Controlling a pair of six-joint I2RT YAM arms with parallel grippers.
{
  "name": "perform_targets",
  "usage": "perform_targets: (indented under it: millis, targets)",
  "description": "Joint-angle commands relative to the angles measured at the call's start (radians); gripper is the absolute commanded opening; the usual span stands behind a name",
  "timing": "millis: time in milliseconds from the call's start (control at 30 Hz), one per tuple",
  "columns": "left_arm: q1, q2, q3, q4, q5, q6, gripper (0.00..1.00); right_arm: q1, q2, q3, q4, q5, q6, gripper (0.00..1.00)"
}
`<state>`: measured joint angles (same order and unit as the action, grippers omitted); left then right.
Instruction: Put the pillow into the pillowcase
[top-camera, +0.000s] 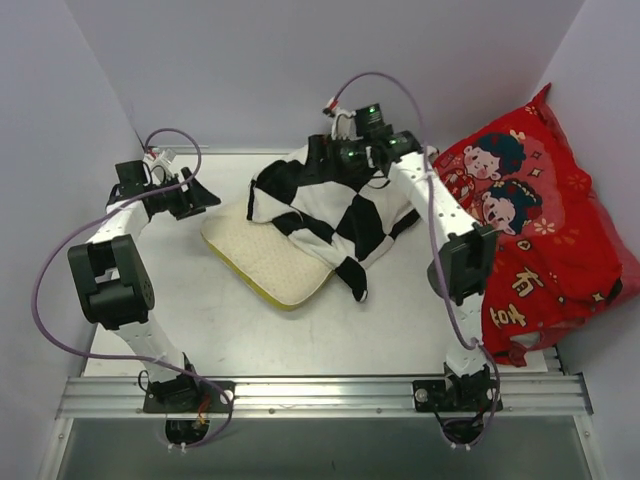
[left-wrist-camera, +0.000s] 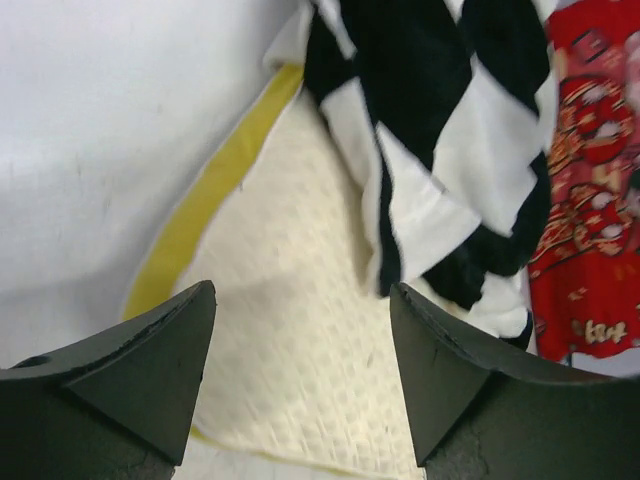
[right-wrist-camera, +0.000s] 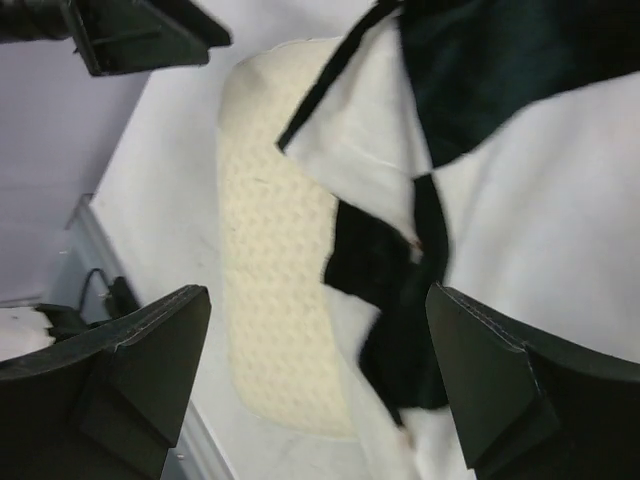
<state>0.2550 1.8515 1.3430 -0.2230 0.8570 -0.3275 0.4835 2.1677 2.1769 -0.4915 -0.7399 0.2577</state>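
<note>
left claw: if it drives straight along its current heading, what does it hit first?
Most likely the pillow: its cream surface fills the gap between the fingers of the open left claw. The pillowcase lies right of that line. Depth unclear.

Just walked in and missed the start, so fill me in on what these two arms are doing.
Two robot arms are working on getting the pillow into the checkered pillowcase. The pillow lies flat on the table, not yet inside, with the pillowcase crumpled over its far right part. The left gripper hovers open near the pillow's left end. The right gripper is open above the pillowcase, holding nothing. A red cushion sits off to the right.
</note>
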Motion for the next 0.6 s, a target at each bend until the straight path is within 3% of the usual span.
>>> perform_targets:
  millis: [0, 67, 167, 233, 567]
  targets:
    - [0.010, -0.113, -0.056, -0.289, -0.145, 0.245, 0.79, -0.034, -0.222, -0.047, -0.147, 0.129, -0.249, 0.94]
    - [0.020, -0.162, -0.134, -0.288, -0.182, 0.184, 0.82, -0.016, -0.259, -0.139, -0.212, 0.204, -0.394, 0.94]
    - [0.027, -0.219, -0.220, -0.294, -0.069, 0.089, 0.84, 0.073, -0.244, -0.187, -0.285, 0.314, -0.535, 0.96]
    - [0.001, -0.255, -0.298, -0.265, -0.021, 0.009, 0.97, 0.128, -0.192, -0.181, -0.298, 0.353, -0.574, 0.96]
    - [-0.143, -0.250, -0.484, -0.006, -0.067, -0.194, 0.96, 0.193, 0.127, 0.056, -0.391, 0.424, -0.529, 0.96]
